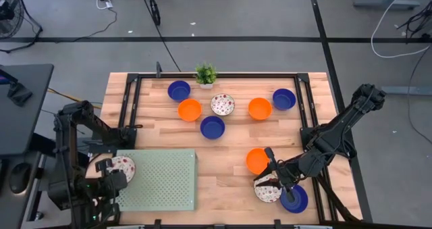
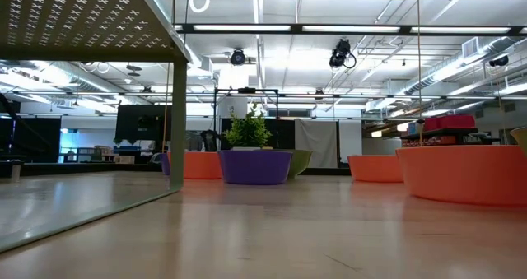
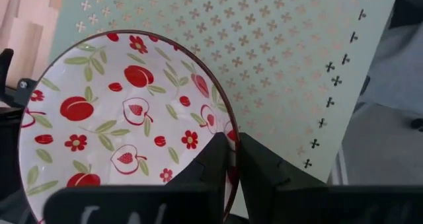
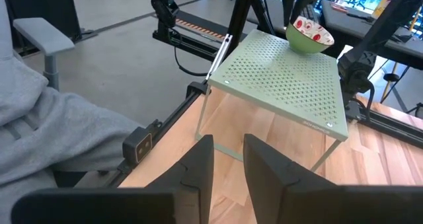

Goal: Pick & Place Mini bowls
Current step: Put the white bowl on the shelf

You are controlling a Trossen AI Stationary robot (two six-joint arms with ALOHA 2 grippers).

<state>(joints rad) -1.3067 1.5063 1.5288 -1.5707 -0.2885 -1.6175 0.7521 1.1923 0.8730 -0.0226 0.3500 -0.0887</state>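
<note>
My left gripper [image 1: 111,169] is shut on a white mini bowl with red fruit pattern [image 3: 112,118] over the left part of the pale green perforated tray [image 1: 162,182]. In the right wrist view this bowl [image 4: 309,34] sits tilted at the tray top; whether it touches the tray I cannot tell. My right gripper [image 1: 273,163] is nearly shut and holds nothing. It hovers by an orange bowl [image 1: 256,159], a patterned bowl [image 1: 267,190] and a blue bowl [image 1: 295,199]. Several more bowls rest on the table farther back. My left gripper pinches the patterned bowl's rim [image 3: 230,133], with one finger [image 3: 211,159] inside the bowl and the other [image 3: 261,159] outside. The fingers come at it from the table's left side. The bowl stays open side up and slightly tilted.
At the far side stand blue bowls [image 1: 179,90] [image 1: 283,98] [image 1: 212,127], orange bowls [image 1: 190,109] [image 1: 260,108], a patterned bowl [image 1: 223,105] and a small potted plant [image 1: 206,73]. The tray stands raised on thin legs [image 4: 201,115]. A person's grey sleeve [image 4: 46,125] shows beyond the table's edge.
</note>
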